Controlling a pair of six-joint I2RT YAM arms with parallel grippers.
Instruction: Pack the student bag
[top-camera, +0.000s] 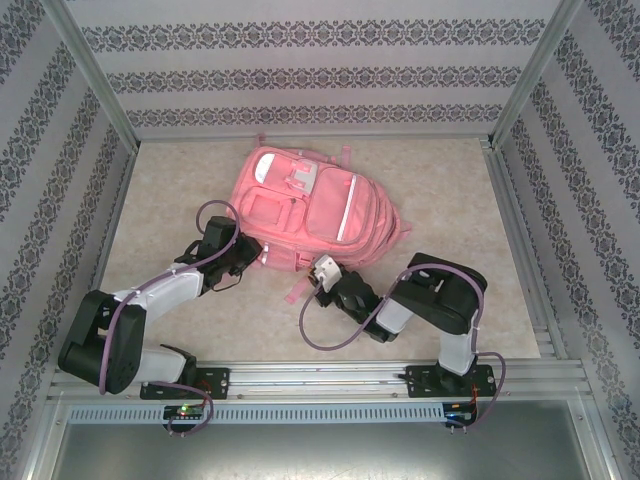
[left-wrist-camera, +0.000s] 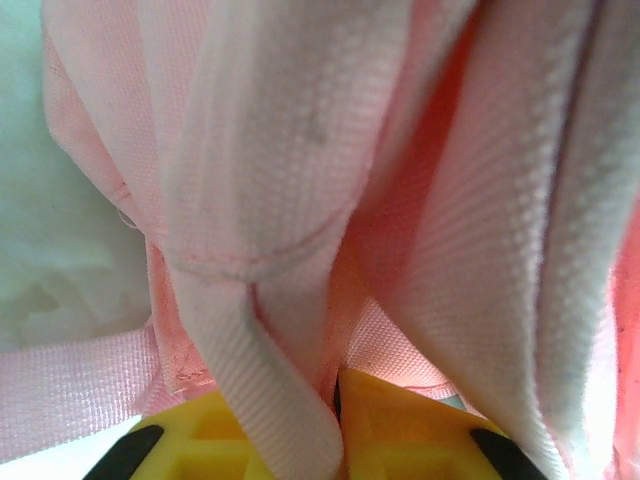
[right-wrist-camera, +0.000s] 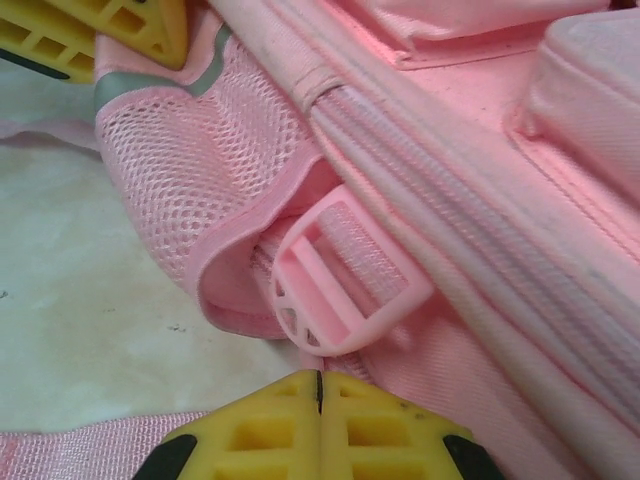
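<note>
The student bag (top-camera: 310, 205), a large pink backpack, lies flat in the middle of the table with its front pockets up. My left gripper (top-camera: 250, 252) is at its near left corner. In the left wrist view the yellow fingers (left-wrist-camera: 400, 420) stand close together, shut on a fold of the bag's pink fabric (left-wrist-camera: 290, 120), and a webbing strap (left-wrist-camera: 270, 390) lies over the left one. My right gripper (top-camera: 322, 272) is shut at the bag's near edge. Its tips (right-wrist-camera: 320, 378) meet just below a pink plastic buckle (right-wrist-camera: 345, 275), beside the mesh side pocket (right-wrist-camera: 190, 170).
The beige table (top-camera: 180, 180) is walled in by patterned panels and metal posts on three sides. A metal rail (top-camera: 320, 380) carries both arm bases at the near edge. A loose pink strap end (top-camera: 296, 291) trails off the bag between the grippers.
</note>
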